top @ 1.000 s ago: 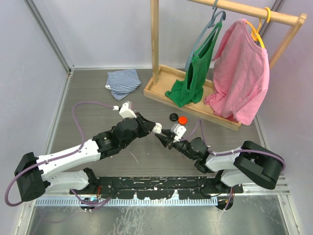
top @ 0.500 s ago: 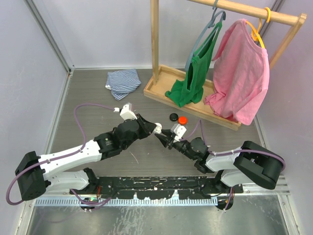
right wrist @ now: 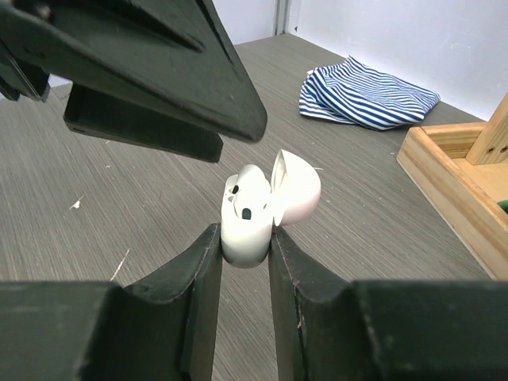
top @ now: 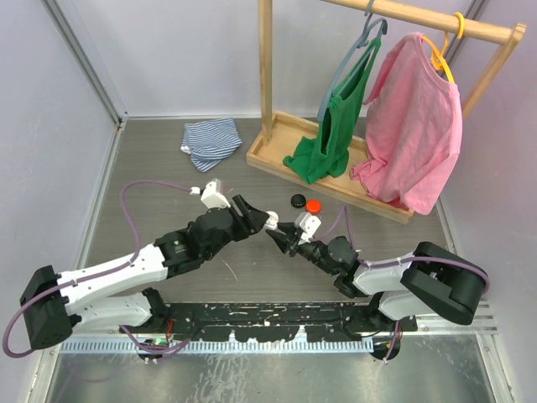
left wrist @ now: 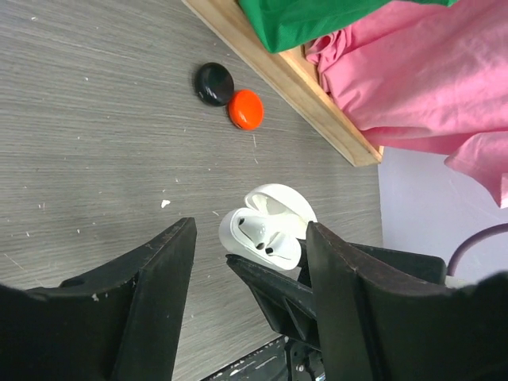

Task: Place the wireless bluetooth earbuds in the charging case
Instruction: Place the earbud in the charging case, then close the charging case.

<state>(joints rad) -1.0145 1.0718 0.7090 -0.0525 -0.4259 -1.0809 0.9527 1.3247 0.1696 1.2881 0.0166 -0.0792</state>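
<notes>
Robot test cell, lab-type setting. Plain pale walls (top: 193,59), a metal frame post (top: 84,60) at the far left, and a grey wood-grain table (top: 159,159) as work surface. Left arm (top: 117,273) and right arm (top: 382,270) are bolted to a black rail (top: 277,317) at the near edge. Staged props: wooden clothes rack (top: 265,75) far right with green top (top: 340,126) and pink shirt (top: 415,126) on hangers; folded striped cloth (top: 211,138) at the far side.

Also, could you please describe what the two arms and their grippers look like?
The left arm and right arm have white link covers and black joints, with a thin purple cable looping along each and a white camera block at each wrist. The left gripper and right gripper have flat black wedge-shaped fingers.
</notes>
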